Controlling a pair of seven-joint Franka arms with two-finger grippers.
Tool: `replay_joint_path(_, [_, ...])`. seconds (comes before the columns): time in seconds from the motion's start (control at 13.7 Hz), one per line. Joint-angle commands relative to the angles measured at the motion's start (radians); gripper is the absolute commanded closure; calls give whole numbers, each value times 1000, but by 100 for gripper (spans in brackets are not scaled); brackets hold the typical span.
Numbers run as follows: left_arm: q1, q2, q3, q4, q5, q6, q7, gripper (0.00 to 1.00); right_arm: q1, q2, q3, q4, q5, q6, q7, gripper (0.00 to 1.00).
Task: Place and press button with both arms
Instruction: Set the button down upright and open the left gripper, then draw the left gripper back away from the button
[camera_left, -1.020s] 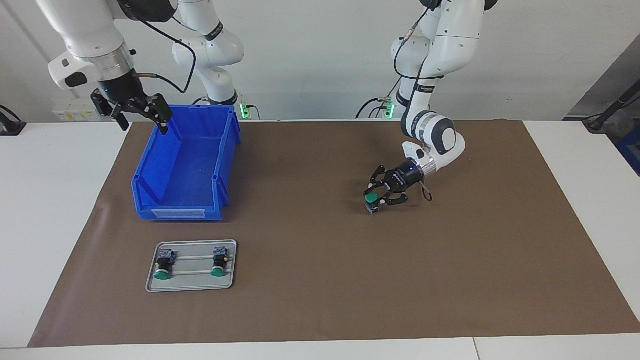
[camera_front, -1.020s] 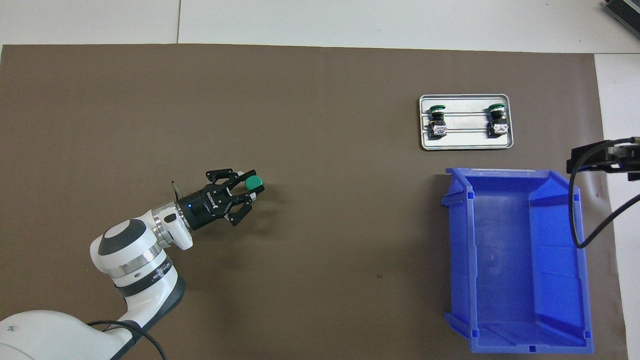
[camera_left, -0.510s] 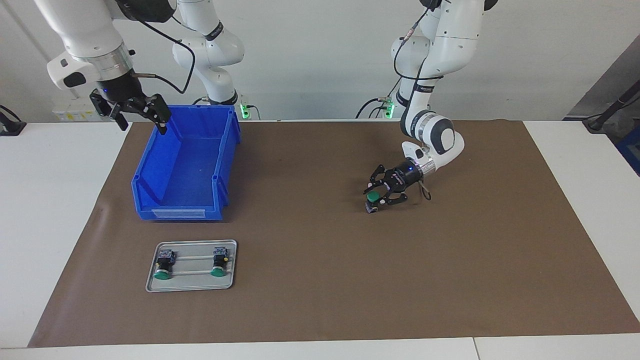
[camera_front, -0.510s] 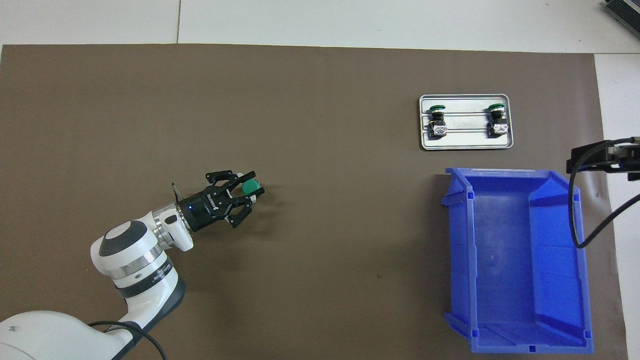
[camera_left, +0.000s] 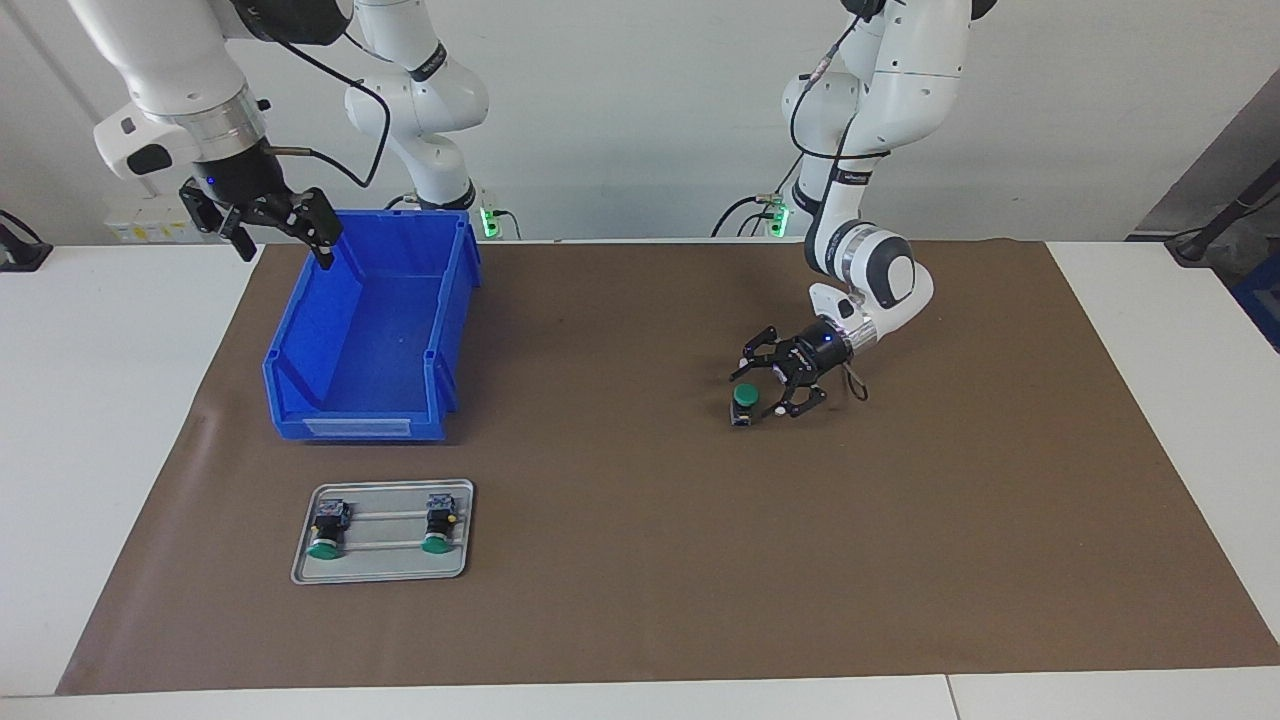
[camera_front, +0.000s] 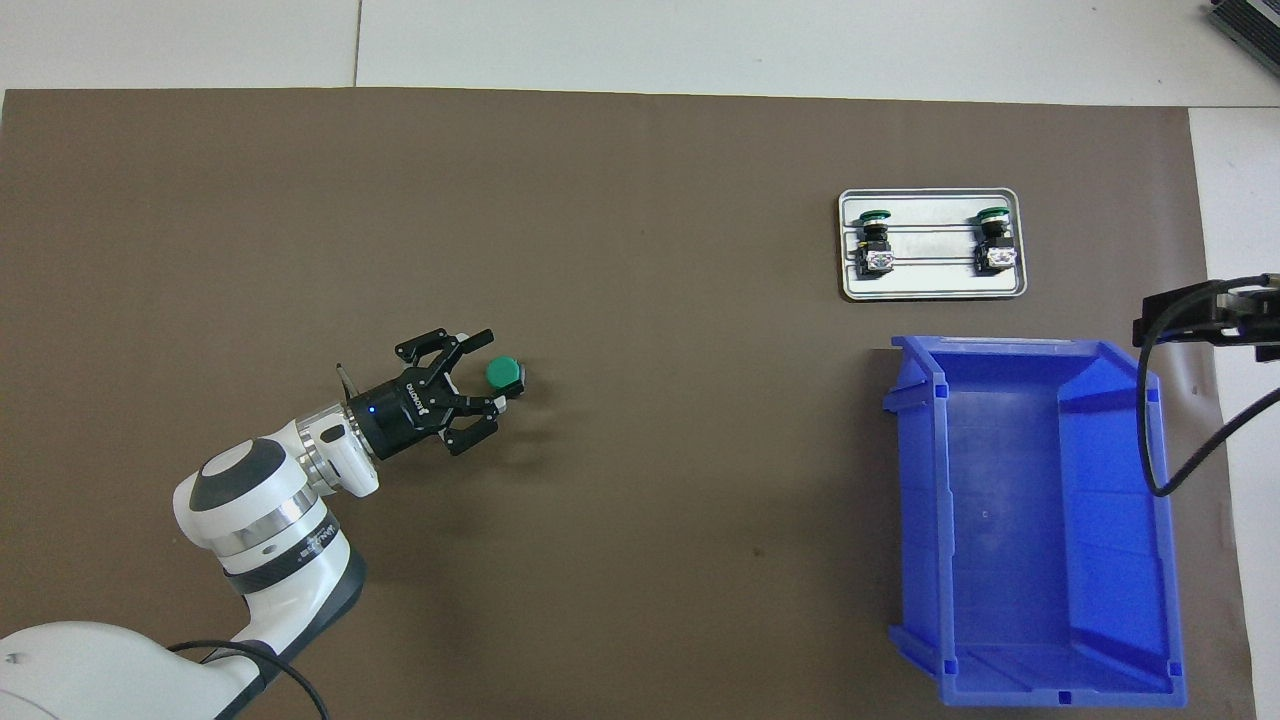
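Now I noted the button (camera_left: 742, 398) stood cap-up on the mat, just off the left gripper (camera_left: 762, 390)'s spread, empty fingertips; right gripper (camera_left: 277, 222), open, waited over the bin (camera_left: 370, 340).

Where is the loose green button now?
The button stands on the brown mat toward the left arm's end, just at the fingertips of the open left gripper, well apart from the blue bin.

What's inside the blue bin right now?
Nothing that shows: the blue bin has a bare floor in both views. Only the strip just inside its wall toward the metal tray is hidden in the facing view. The right gripper hangs over its rim.
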Motion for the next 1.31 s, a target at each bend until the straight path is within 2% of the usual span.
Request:
replay_joint_path(0.0, [6, -25, -4, 21, -7, 25, -74, 23, -17, -19, 3, -18, 14, 18, -6, 0])
replay_joint_path(0.15, [11, -26, -2, 72, 97, 73, -148, 24, -43, -21, 18, -21, 22, 18, -17, 0])
replay_joint_path(0.29, [-3, -39, -5, 144, 235, 208, -301, 27, -60, -21, 29, -21, 22, 14, -20, 0])
replay_joint_path(0.36, [-3, -43, -4, 164, 289, 225, -359, 27, -60, -21, 33, -21, 20, 8, -19, 0])
replay_joint_path(0.95, [52, -72, -2, 228, 587, 230, -605, 28, -43, -28, 36, -24, 20, 11, -20, 0])
replay_joint_path(1.24, [66, -77, 16, 287, 833, 233, -751, 26, -43, -28, 36, -27, 20, 7, -20, 0])
